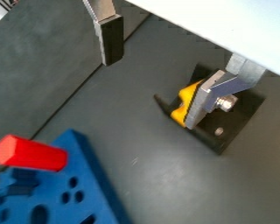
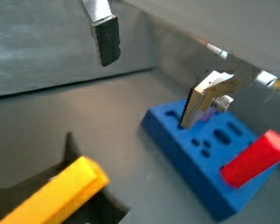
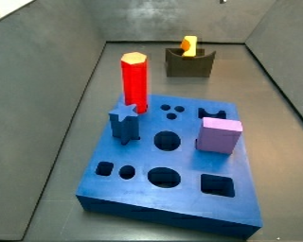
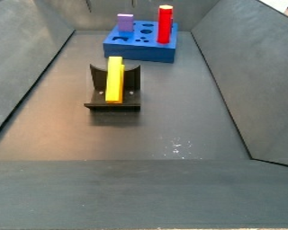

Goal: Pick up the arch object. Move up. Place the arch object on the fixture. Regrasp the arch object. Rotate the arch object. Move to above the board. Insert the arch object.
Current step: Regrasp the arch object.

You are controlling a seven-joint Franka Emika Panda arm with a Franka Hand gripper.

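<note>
Wrist views: end effector [image 1: 166, 70] spread, empty, hanging above floor, clear of everything. Arch object [image 4: 114, 78] resting on fixture [image 4: 114, 101], near of board [image 4: 141, 44]. Looks rigid, light, smooth-faced, probably slippery; best pinched across flat orange-yellow sides, mid-length, away from notch.

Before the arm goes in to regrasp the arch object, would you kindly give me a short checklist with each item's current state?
1. The arch object lies across the fixture: ok, in both side views.
2. Gripper open and empty: ok, fingers apart with nothing between them in both wrist views.
3. Gripper centred over the arch object: not ok; in a wrist view the arch object sits behind one finger, not midway.
4. Matching hole free on the board: ok, empty in both side views.
5. Red pillar and lilac cube away from the fixture: ok, both on the board.
</note>
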